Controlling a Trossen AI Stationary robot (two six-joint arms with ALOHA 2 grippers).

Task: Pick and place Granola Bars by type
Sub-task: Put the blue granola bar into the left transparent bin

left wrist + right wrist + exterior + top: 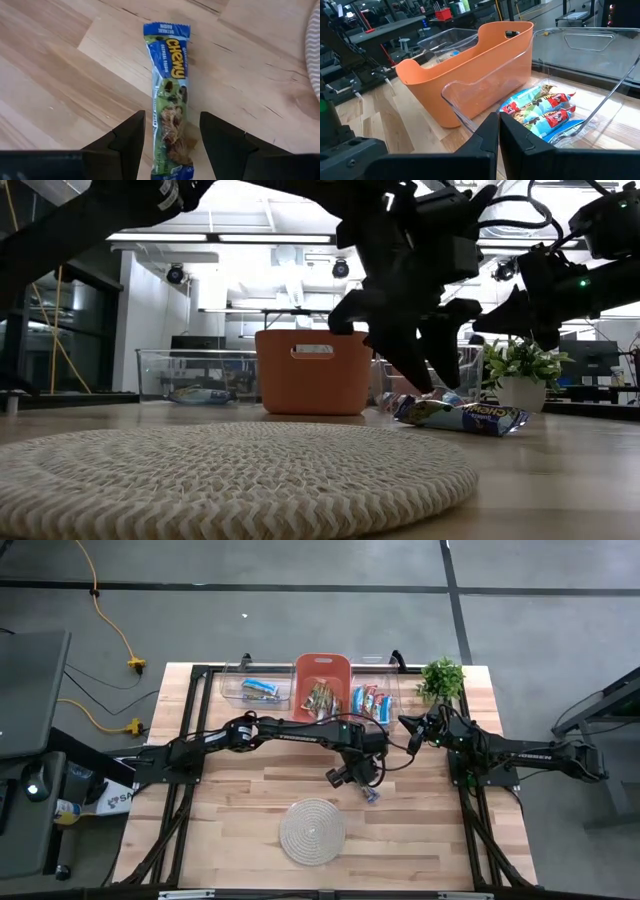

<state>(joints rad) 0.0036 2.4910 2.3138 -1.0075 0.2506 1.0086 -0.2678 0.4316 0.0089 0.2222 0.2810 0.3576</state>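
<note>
Wooden butcher-block table [250,800] carries a round coiled rope mat [312,830] near its front edge. At the back: an orange plastic bin [322,687] of tan bars between two clear bins, blue bars [259,689] in one, red-and-blue bars [542,112] in the other. Left gripper [170,137] hangs over a blue-green Chewy granola bar [170,100] lying flat on the wood, fingers spread either side, nothing gripped. Right gripper [497,132], by the red-and-blue bin, is closed and empty.

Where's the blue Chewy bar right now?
The blue Chewy bar lies flat on the bare table, right of centre in the high view, between the left gripper's open fingers, just beyond the rope mat.
</note>
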